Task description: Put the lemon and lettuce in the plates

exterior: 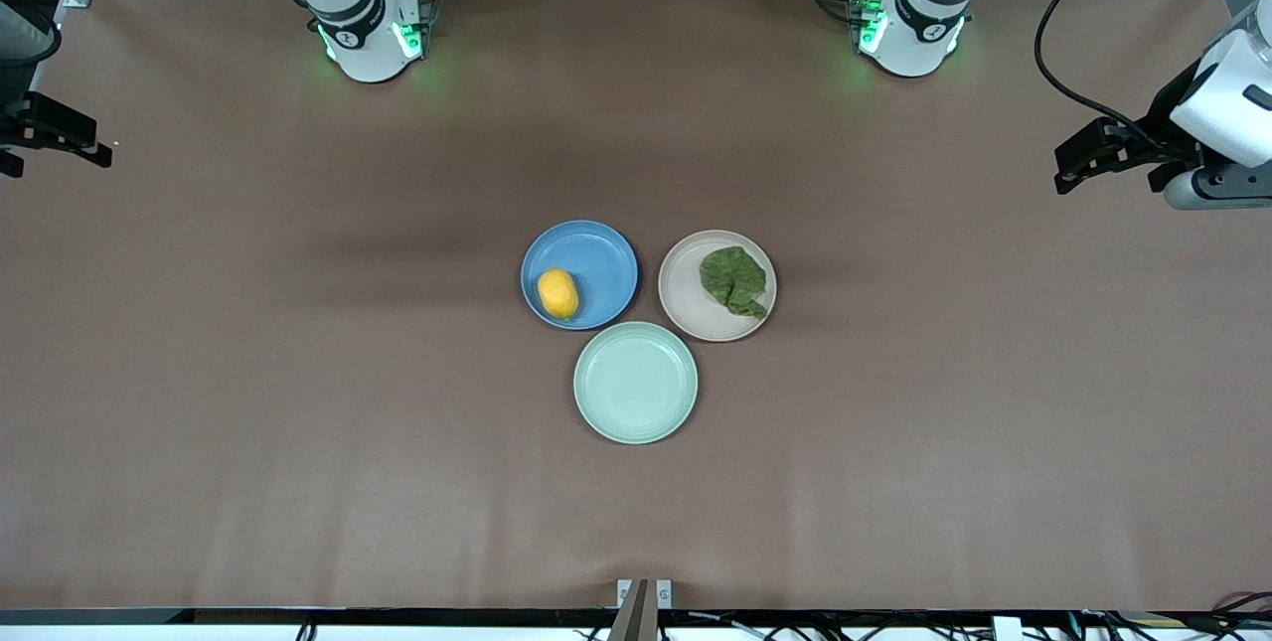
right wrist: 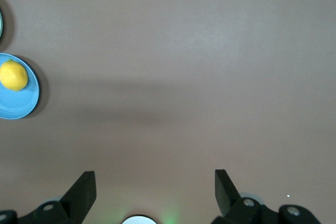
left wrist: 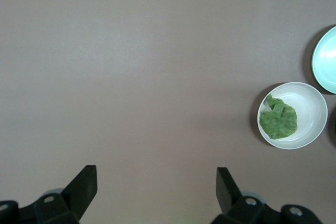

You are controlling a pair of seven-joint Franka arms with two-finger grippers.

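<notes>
The lemon (exterior: 558,293) lies in the blue plate (exterior: 606,243), on the side nearer the front camera. The lettuce (exterior: 733,280) lies in the pale beige-pink plate (exterior: 686,308) beside it, toward the left arm's end. My left gripper (exterior: 1078,164) is open and empty, up at the left arm's end of the table, well away from the plates. My right gripper (exterior: 60,139) is open and empty at the right arm's end. The left wrist view shows the lettuce (left wrist: 278,119) in its plate (left wrist: 310,114). The right wrist view shows the lemon (right wrist: 13,75) in the blue plate (right wrist: 21,106).
A pale mint-green plate (exterior: 636,383) with nothing in it sits nearer the front camera, touching close to both other plates; it also shows in the left wrist view (left wrist: 328,59). Bare brown table (exterior: 298,422) surrounds the three plates.
</notes>
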